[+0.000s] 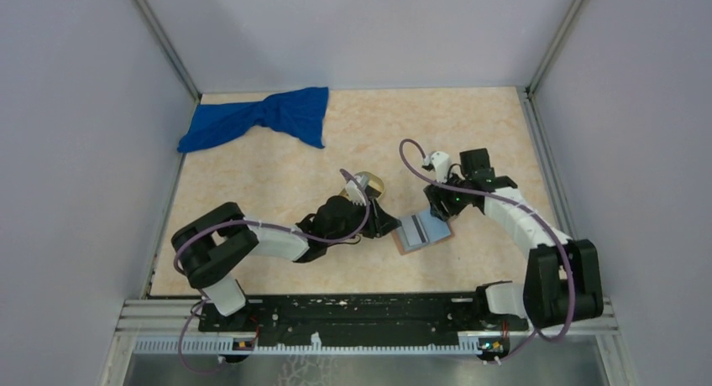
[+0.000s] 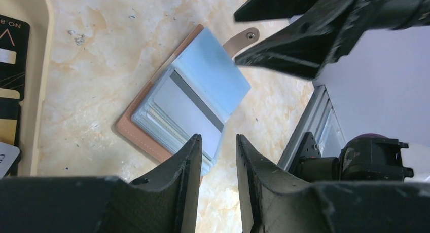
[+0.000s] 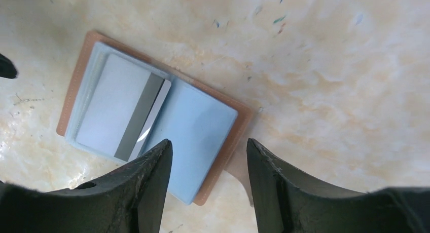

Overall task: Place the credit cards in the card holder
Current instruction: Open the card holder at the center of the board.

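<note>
The holder (image 1: 424, 231) lay open, grey card (image 3: 127, 109) in its left half; left gripper (image 2: 218, 139) and right gripper (image 3: 209, 144) hovered above, jaws apart, empty.

your table (image 1: 252, 176) is a pale peach, marbled surface, and up close you can see small dark specks and faint coloured scratches on it. at the far left you have a blue cloth (image 1: 260, 122) lying crumpled, pinched in at its middle, well apart from everything else. near the middle, towards your right, the card holder (image 1: 424, 231) lies open and flat, brown cover down and blue-grey inside facing up, with its brown snap strap (image 2: 243, 39) resting on the table beside it. just left of it sits a tan tray (image 2: 43, 91) with a raised rim, not touching the holder.
</note>
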`<state>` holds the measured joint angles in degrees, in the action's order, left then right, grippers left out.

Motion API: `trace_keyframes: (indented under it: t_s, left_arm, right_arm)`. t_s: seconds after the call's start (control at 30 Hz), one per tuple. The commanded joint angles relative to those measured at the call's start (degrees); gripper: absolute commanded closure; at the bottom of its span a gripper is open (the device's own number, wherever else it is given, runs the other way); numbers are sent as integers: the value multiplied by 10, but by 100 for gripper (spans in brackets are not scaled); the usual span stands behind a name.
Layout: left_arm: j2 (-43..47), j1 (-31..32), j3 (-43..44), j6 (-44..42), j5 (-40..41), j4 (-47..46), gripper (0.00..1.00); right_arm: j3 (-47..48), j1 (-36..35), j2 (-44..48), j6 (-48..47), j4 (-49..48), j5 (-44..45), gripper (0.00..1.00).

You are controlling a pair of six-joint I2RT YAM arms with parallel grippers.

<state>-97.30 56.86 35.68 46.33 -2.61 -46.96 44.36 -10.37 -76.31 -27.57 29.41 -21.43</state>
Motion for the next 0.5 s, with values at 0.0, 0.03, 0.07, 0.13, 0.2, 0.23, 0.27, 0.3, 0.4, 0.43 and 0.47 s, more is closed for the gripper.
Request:
trace_keyframes:
  t_s: [0.0,0.03,0.07,0.13,0.2,0.23,0.27,0.3,0.4,0.43,0.47]
  left_arm:
    - [23,3,-23,-33,-9,-7,63]
    - [28,3,-30,-40,-9,-12,63]
    - [36,3,-35,-50,-7,-14,63]
    - [57,3,-41,-76,0,-9,63]
    - [81,2,-46,-103,9,7,63]
    - [94,2,-48,-116,17,18,62]
    - [107,2,-50,-130,20,30,61]
    - [121,2,-53,-141,46,44,59]
    - [169,0,-58,-162,112,105,52]
    - [185,-1,-61,-175,128,122,48]
    - [202,-2,-65,-187,145,137,39]
  right_arm:
    - [2,-2,95,-15,-49,-25,45]
    - [-2,-2,107,-19,-49,-46,46]
    - [-9,-2,113,-23,-47,-72,48]
    - [-7,-3,96,-39,-23,-122,60]
    - [15,-3,52,-46,11,-137,74]
    - [26,-3,26,-51,29,-140,79]
    - [36,-4,3,-52,44,-139,81]
    - [44,-7,-21,-53,56,-132,83]
    - [55,-20,-78,-58,78,-109,84]
    - [57,-26,-91,-59,82,-99,84]
    - [60,-29,-105,-58,84,-88,85]
